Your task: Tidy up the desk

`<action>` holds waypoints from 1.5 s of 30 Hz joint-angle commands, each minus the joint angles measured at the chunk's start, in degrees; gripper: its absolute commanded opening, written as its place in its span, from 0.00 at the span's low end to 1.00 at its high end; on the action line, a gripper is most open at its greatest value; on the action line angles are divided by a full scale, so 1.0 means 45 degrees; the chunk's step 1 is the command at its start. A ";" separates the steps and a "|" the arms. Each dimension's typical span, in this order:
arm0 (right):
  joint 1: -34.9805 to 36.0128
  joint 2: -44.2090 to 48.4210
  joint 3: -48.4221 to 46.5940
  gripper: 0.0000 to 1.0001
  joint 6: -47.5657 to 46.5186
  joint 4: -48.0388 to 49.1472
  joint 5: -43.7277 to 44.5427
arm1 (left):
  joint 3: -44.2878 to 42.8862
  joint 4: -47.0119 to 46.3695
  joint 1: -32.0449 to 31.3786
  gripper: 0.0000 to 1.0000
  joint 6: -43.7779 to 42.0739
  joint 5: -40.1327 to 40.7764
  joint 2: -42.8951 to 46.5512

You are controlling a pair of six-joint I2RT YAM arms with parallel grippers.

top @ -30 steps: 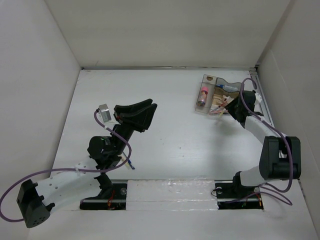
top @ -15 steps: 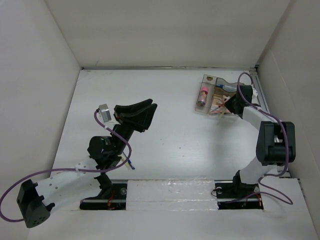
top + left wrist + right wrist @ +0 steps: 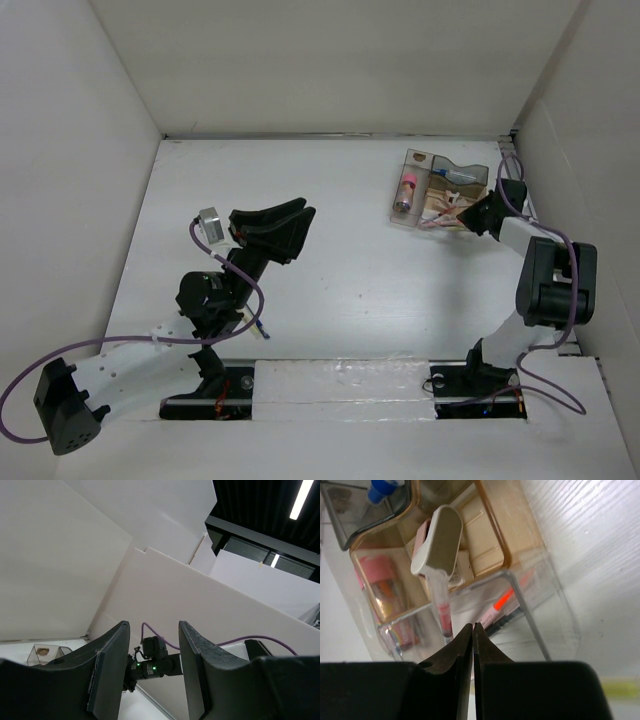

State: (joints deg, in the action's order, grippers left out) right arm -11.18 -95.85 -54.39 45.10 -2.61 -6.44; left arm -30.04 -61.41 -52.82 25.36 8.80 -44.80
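Two pincers, but only one has moved?

Yes. The right pincer (image 3: 472, 630) has dipped a little at the near right corner of the clear tray (image 3: 396, 208). It now hangs just beside it, jaws pressed flat together with nothing between them. The left pincer (image 3: 151, 630) has stayed put, raised over the left half of the desk (image 3: 350, 280), partly open and empty.

What does that mean for the tidying?

My reading is that the work at the tray is still under way. The desk is a matte white sheet under both arms, walled by white panels. Nearly every small item I can see sits in the tray at its far right.

What is in there?

Mostly hard, glossy things. The tray is thin transparent plastic with rounded dividers, and an amber insert (image 3: 495, 535) lies in one bay. Leaning across the insert is a white oblong piece (image 3: 440, 537) with rounded ends. It is smooth plastic, but I cannot tell what it is. Below it runs a slim clear tube (image 3: 441, 605) with dark red inside, and an orange pen (image 3: 504, 599) lies in the near bay. A pink cylinder (image 3: 407, 188) fills the left bay, and a blue cap (image 3: 382, 486) shows at the far end.
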 commanded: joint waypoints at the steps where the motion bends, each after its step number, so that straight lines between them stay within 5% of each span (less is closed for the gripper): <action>1: -0.0055 0.0790 0.0795 0.09 0.0328 0.0443 -0.0521 | -0.0629 -0.0650 -0.0040 0.40 0.0008 -0.0216 0.0131; 14: -0.0055 0.3291 0.2320 0.16 0.0661 0.1616 -0.0563 | -0.0648 -0.0729 -0.0040 0.40 0.0067 -0.0334 0.0013; 16: -0.0055 0.4167 0.2709 0.29 0.0719 0.2119 -0.0561 | -0.0629 -0.0709 -0.0040 0.40 0.0124 -0.0314 0.0013; 24: -0.0055 0.4347 0.2985 0.30 0.0836 0.2280 -0.0387 | -0.0629 -0.0749 -0.0040 0.40 0.0125 -0.0392 0.0013; 35: 0.0860 0.6144 0.3961 0.02 0.0427 0.1557 -0.0854 | -0.0570 -0.0787 -0.0040 0.40 0.0222 -0.0412 0.0013; 45: 0.2600 0.5852 0.5015 0.00 0.0250 0.1614 -0.0639 | -0.0609 -0.0710 -0.0040 0.39 0.0086 -0.0373 0.0170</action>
State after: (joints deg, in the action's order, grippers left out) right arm 0.14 -68.60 -33.47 46.89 3.03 -8.86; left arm -30.06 -61.56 -52.82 25.85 7.79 -44.71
